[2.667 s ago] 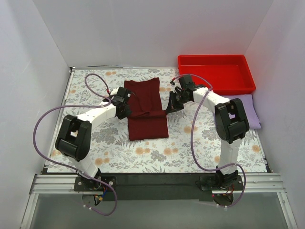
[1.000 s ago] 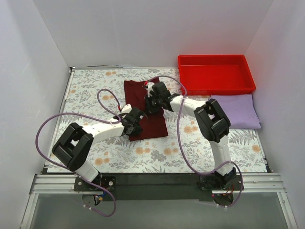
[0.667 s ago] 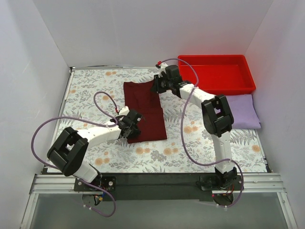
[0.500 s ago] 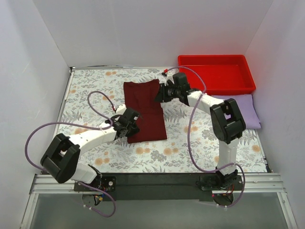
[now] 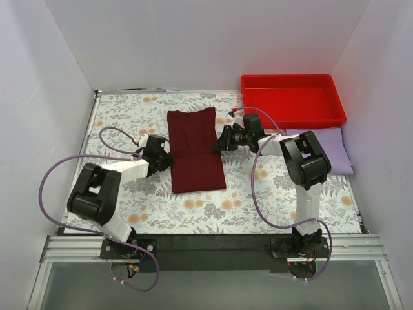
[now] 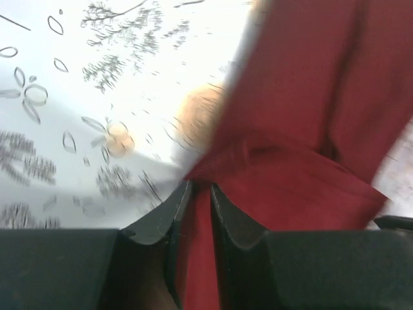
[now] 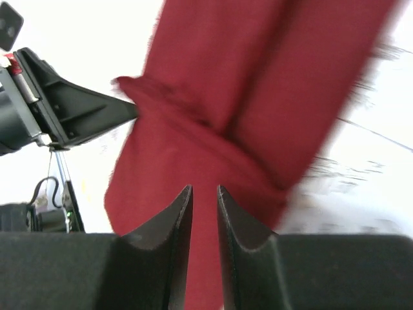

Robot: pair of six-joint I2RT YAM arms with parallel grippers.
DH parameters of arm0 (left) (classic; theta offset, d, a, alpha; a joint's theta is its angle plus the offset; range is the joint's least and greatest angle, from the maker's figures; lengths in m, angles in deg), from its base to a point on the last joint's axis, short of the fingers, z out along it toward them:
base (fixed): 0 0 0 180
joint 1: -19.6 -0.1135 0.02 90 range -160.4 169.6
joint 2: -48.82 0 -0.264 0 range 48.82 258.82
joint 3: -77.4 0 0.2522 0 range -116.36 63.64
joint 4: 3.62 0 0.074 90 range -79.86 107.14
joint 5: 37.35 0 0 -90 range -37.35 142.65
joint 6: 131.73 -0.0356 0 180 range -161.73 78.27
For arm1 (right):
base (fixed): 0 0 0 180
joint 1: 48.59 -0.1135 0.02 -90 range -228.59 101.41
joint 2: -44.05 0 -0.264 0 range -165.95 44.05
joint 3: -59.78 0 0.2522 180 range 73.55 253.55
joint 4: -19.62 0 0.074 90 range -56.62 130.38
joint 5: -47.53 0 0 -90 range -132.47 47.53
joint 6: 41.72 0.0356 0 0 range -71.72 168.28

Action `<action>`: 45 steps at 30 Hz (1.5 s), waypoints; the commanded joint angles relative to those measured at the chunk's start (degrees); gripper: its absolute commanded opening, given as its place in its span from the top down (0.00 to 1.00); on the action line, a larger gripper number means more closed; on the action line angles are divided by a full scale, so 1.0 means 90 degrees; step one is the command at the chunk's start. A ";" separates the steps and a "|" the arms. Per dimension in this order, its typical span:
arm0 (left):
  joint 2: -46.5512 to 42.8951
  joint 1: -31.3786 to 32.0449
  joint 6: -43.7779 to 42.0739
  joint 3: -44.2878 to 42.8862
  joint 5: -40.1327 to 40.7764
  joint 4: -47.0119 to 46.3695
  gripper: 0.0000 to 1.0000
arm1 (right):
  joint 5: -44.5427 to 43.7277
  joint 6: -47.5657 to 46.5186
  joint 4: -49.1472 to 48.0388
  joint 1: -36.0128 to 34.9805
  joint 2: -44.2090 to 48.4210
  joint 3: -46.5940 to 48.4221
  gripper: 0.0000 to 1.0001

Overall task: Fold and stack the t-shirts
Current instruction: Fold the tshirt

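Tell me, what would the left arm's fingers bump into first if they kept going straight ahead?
The maroon t-shirt: its side edge sits pinched between the left fingers. Beyond it, perhaps the right fingers, though depth is unclear.

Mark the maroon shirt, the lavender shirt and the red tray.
maroon shirt (image 5: 195, 165), top view, lower folded half
lavender shirt (image 5: 341, 152), top view, its right half
red tray (image 5: 293, 100), top view, bare floor

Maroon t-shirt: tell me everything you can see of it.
The maroon t-shirt is soft dark-red cloth folded into a long narrow strip. It lies flat on the floral table, long axis running near to far, with a raised cross crease midway. The left gripper pinches its left edge there; the right gripper straddles the right edge, grip unclear.
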 commanded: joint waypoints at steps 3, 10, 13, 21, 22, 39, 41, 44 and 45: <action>0.0722 -0.0372 -0.0038 -0.0316 -0.0210 -0.0317 0.85 | 0.0230 0.0313 -0.0632 0.0243 -0.0645 0.0096 0.73; -0.0300 -0.0568 -0.0623 -0.0599 -0.0249 0.0287 0.75 | 0.0639 0.0527 -0.0622 0.0331 0.0242 -0.0332 0.73; -0.0829 -0.0393 -0.0732 -0.0532 -0.0571 0.0658 0.69 | 0.0825 0.0625 -0.0641 0.0253 0.0876 -0.0887 0.72; -0.1807 0.0457 -0.0302 0.0581 -0.1851 0.0700 0.66 | 0.1412 0.0898 -0.0973 -0.0362 0.1718 -0.2383 0.64; -0.1759 0.0496 -0.0215 0.0863 -0.1851 0.0641 0.66 | 0.1382 0.0879 -0.1041 -0.0449 0.1640 -0.2491 0.64; -0.3729 0.0409 0.0782 0.2399 -0.1158 0.1432 0.72 | 0.1049 0.0908 -0.1423 -0.0372 0.1521 -0.3684 0.63; -0.3857 0.0399 0.0675 0.2263 -0.0885 0.1325 0.71 | 0.1099 0.0947 -0.1423 -0.0382 0.1697 -0.3479 0.63; -0.3392 0.0379 0.0470 0.1940 -0.0933 0.0905 0.70 | 0.1138 0.1015 -0.1423 -0.0401 0.1806 -0.3080 0.63; -0.3205 0.0389 0.0421 0.1843 -0.1030 0.0624 0.70 | 0.1119 0.1015 -0.1423 -0.0421 0.1757 -0.2971 0.63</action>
